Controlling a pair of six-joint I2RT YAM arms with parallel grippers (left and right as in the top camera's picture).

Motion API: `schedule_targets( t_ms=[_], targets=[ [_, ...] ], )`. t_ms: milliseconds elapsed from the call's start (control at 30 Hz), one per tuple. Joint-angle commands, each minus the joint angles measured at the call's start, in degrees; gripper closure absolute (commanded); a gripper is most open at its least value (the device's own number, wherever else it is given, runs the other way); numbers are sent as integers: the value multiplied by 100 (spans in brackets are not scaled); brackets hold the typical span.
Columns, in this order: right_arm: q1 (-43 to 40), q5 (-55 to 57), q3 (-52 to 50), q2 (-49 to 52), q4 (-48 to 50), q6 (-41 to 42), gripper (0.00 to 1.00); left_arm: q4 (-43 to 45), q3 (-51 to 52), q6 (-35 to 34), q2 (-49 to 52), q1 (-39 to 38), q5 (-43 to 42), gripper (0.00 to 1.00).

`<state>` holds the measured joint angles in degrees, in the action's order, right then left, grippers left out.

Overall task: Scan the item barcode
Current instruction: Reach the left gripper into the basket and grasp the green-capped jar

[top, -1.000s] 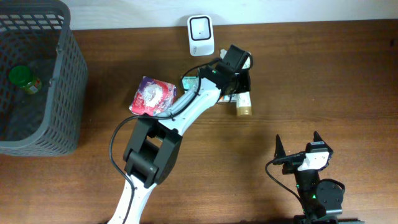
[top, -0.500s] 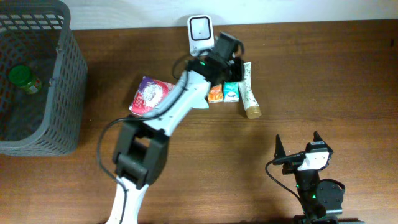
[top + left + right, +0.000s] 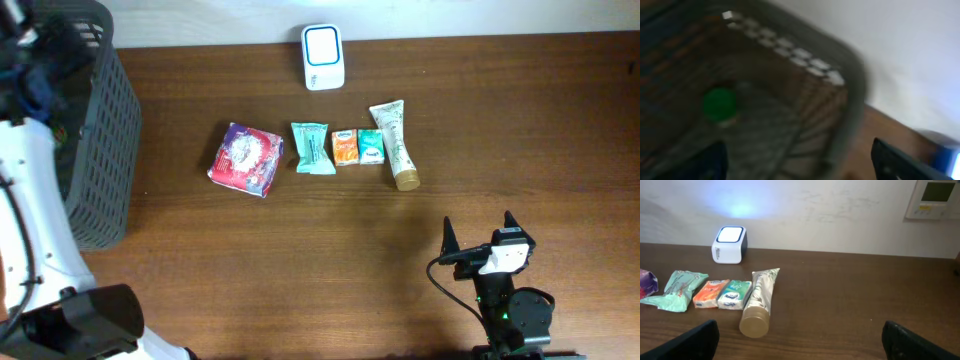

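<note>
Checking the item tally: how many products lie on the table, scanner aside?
5, in a row before the scanner: purple packet, teal pouch, orange pack, green pack, tube at the right end. The basket may hide others.

Table (image 3: 520,130): dark wood, smooth. Basket (image 3: 100,150): grey plastic mesh. Scanner (image 3: 323,57): glossy white plastic. Tube (image 3: 392,138): plastic w/ gold cap.

Nothing legible anywhere. Lower left in the right wrist view, the orange packet (image 3: 710,293) and teal packet (image 3: 736,293) show printed labels, too small to read. The tube (image 3: 760,300) lettering blurs, and so does the wall panel (image 3: 933,199) screen, upper right.
</note>
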<state>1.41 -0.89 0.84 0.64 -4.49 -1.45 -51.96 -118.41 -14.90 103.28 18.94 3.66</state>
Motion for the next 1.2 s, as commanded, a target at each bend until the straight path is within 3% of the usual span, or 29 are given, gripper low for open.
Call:
schedule_targets(
  t_ms=[0, 67, 100, 167, 233, 333, 667, 833, 1000, 1167],
  targets=[
    [-20, 31, -52, -33, -7, 66, 1, -238, -13, 118, 365, 564, 221, 9],
    [-20, 31, -52, -33, -7, 66, 1, -345, -13, 136, 573, 732, 221, 7],
    [-20, 31, -52, -33, -9, 66, 1, -350, -13, 133, 717, 791, 223, 1],
    [-20, 31, -52, -33, -7, 66, 1, -297, -13, 131, 1001, 852, 321, 1],
    [-20, 33, -52, -33, -7, 66, 1, -114, -13, 129, 1377, 861, 1091, 1],
    [-20, 31, -52, -33, -9, 66, 1, 133, -13, 131, 1670, 861, 1419, 1],
    [-20, 33, -52, -33, -9, 66, 1, 1235, -13, 129, 2542, 874, 1322, 1],
    [-20, 31, -52, -33, -7, 66, 1, 1405, -13, 9, 2892, 935, 1204, 1],
    [-20, 31, -52, -33, -9, 66, 1, 1335, -13, -155, 3086, 1176, 289, 1],
    [-20, 31, -52, -33, -9, 66, 1, 1447, -13, -151, 3093, 1252, 319, 0]
  ],
)
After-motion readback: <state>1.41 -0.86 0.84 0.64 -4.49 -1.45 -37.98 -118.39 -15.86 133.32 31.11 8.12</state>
